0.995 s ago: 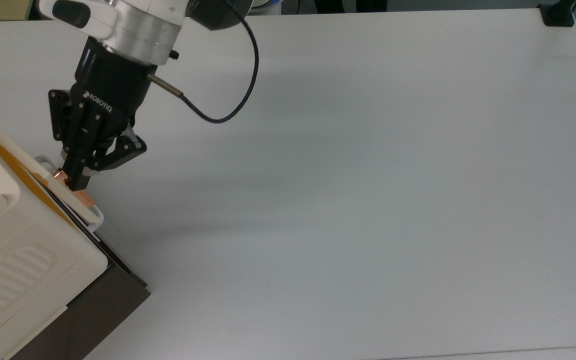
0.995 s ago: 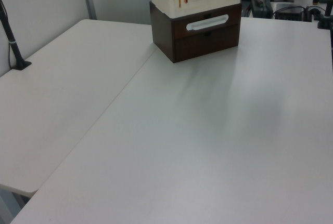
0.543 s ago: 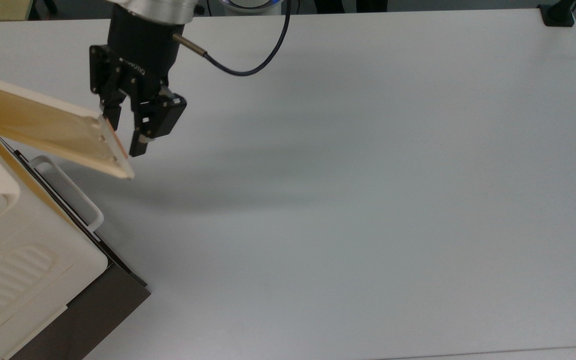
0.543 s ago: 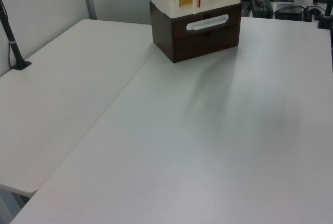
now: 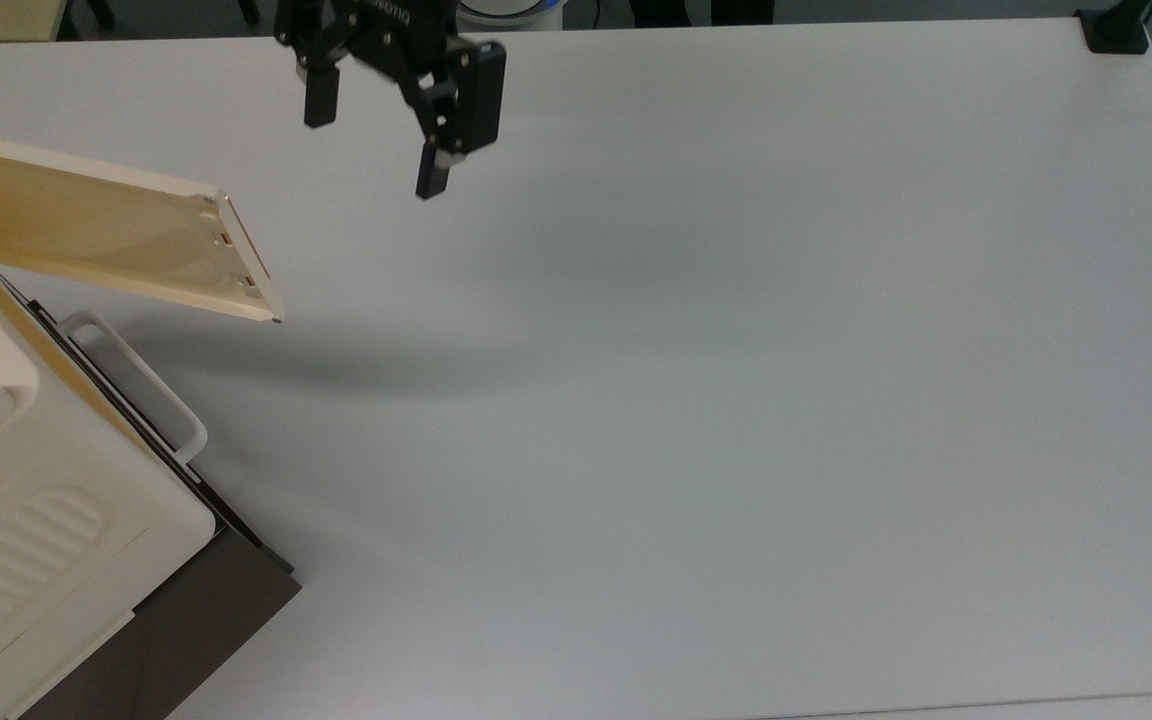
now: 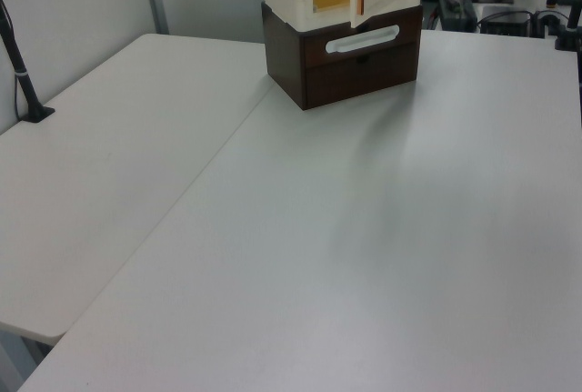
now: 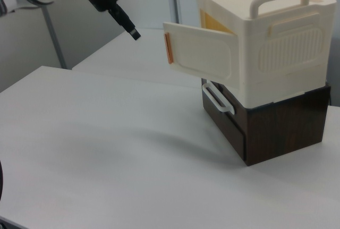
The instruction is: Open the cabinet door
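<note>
- Door (image 5: 106,245): flat cream plastic panel, rounded corners, slim copper bar handle (image 7: 168,48), swung out from cabinet (image 7: 276,48)
- Gripper (image 5: 376,140): black, jaws wide, empty, apart from door

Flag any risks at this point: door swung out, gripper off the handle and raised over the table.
1. The cabinet door juts out unsupported over the table; if the arm travels low back toward the cabinet, it might clip the door's copper handle.
2. The gripper hangs open, apart from the door. Nothing holds the door, so it could drift back toward closed.
</note>
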